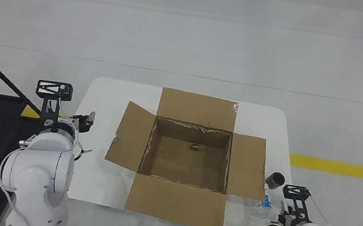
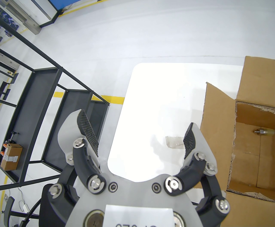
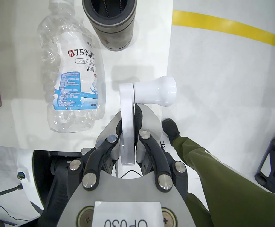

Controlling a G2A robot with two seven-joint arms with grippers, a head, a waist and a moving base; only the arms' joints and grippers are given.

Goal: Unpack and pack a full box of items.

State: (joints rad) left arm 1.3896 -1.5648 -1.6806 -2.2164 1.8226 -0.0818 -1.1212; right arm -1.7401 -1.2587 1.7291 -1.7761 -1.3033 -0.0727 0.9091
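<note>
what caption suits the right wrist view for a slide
Right gripper shut on a white knobbed plastic part beside a clear crumpled plastic bottle and a dark metal cylinder.

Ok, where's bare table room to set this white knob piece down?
Widest bare patch: the table between the left flap of the box and the table edge, near the left tool, with a tape scrap. The box floor is nearly bare, one small item by the far wall. Crowded: beside the right tool, where bottle and dark cylinder sit.
</note>
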